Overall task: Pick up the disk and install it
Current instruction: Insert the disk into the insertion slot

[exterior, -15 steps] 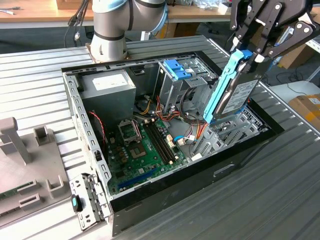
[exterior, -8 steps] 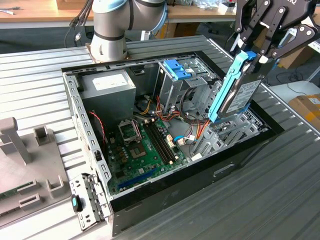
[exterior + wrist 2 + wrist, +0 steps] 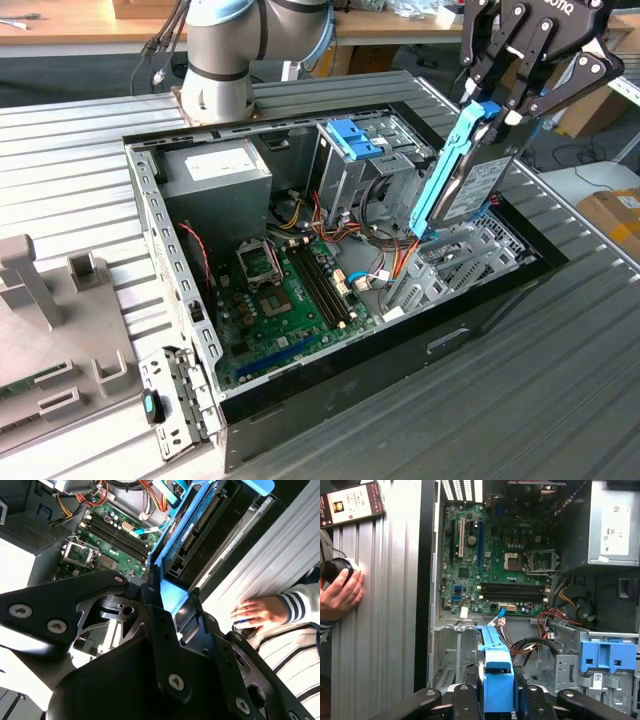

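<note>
At the exterior view's left, a grey fixture (image 3: 40, 330) sits on the ribbed metal table (image 3: 560, 380). Just beside it lies the open computer case (image 3: 330, 390), and the arm's base (image 3: 215, 60) stands behind the case. Inside the case, toward the exterior view's left, is the grey power-supply box (image 3: 215, 175) with a white label. The green motherboard (image 3: 290, 300) lies flat beneath and beside it. Further toward the exterior view's right, a metal cage (image 3: 345, 185) carries a blue latch (image 3: 352, 138) on top, with red and orange cables trailing nearby.

Right of the cage, the disk (image 3: 470, 185) hangs on edge above the case's front bay. It is tilted, with its blue rail (image 3: 440, 180) facing the cage and its labelled face turned toward the exterior view's right. Its lower end reaches down among the grey bay metalwork, and I cannot tell whether it touches there. The jaws are closed on the disk's upper end, narrowed to its thickness, with one black finger (image 3: 478, 105) on each side. In the first wrist view the fingers flank the blue rail (image 3: 497, 680) tightly.

In both wrist views a person's hand (image 3: 260, 612) (image 3: 340, 592) rests on the table beside the case, over a small dark round object (image 3: 334, 567). A phone (image 3: 352, 502) lies near it.
</note>
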You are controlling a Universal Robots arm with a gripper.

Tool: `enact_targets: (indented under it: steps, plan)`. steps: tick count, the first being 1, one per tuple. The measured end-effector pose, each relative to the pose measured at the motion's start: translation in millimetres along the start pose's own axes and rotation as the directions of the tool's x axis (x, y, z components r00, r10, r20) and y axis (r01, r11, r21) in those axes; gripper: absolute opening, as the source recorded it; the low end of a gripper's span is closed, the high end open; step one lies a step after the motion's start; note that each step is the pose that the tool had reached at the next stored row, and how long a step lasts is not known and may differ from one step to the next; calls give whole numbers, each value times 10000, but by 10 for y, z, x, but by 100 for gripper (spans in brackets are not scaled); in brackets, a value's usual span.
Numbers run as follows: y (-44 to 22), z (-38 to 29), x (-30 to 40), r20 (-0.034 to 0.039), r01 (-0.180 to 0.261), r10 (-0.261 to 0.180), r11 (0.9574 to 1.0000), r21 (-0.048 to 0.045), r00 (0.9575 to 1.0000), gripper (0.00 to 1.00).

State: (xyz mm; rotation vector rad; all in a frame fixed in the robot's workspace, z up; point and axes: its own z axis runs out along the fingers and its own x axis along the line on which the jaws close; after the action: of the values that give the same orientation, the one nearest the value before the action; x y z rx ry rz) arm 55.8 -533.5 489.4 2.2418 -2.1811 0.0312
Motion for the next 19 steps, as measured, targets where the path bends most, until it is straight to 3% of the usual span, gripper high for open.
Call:
enact_targets:
  steps: [2, 4, 5, 9, 13, 16, 18, 19]
  plan:
    - [-1, 0, -39, 13, 0, 0, 10000, 1, 10000, 36]
    - [-3, -2, -114, 231, -1, 1, 10000, 5, 9997, 36]
    - [-3, -2, -129, 298, -1, 1, 10000, 7, 9996, 36]
    - [-15, -1, -113, 273, -2, 1, 10000, 6, 9996, 36]
    - [-34, -3, -24, 219, -3, 3, 10000, 4, 9998, 36]
    - [-36, -120, -21, 221, -1, 1, 10000, 5, 9998, 36]
    - [-36, -254, -18, 220, -1, 1, 10000, 4, 9998, 36]
    - [-36, -286, -17, 220, -1, 1, 10000, 5, 9998, 36]
